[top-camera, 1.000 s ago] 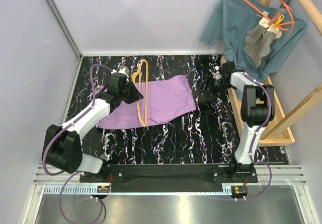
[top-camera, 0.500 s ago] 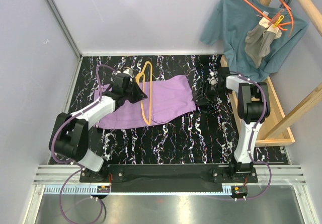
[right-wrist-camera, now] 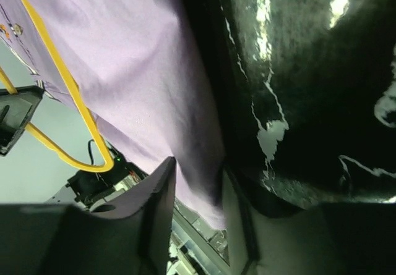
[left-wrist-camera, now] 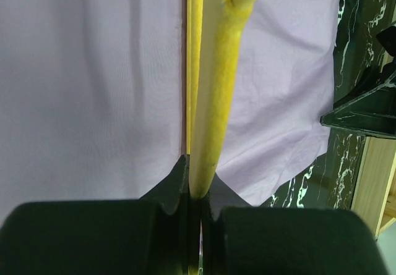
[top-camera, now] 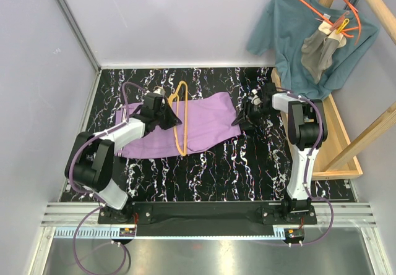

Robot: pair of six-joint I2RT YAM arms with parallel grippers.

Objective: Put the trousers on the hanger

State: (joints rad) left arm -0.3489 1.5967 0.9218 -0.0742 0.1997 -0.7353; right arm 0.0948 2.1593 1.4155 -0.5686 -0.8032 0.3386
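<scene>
**Figure. Trousers and hanger before threading.** We are showing the trousers (top-camera: 210, 120) lying flat on the table (top-camera: 247, 164), towards its far middle, with their long side running left to right. The hanger (left-wrist-camera: 210, 102) is standing on edge across them, nearer their left half, with one end pointing far and the other near.

The left gripper (left-wrist-camera: 195, 191) is clamping one yellow bar of the hanger, with its jaws shut tight on the plastic. The right gripper (right-wrist-camera: 198, 188) is sitting low at the right edge of the trousers. Its jaws are standing partly apart with the cloth edge between them, and we are not seeing a pinch there.

*Handling.* We are judging the trousers to be light, soft and limp. Lifted by one point, they are likely to sag and trail, and on smooth plastic they may slip. We are therefore favouring a hold on the right edge, taking every layer deep between the fingers and not just the top one, so that the leg end can be drawn through the frame.

The hanger looks stiff, thin and light. A grip on a single bar is likely to let it twist, so we are expecting to need a firm clamp.
</scene>
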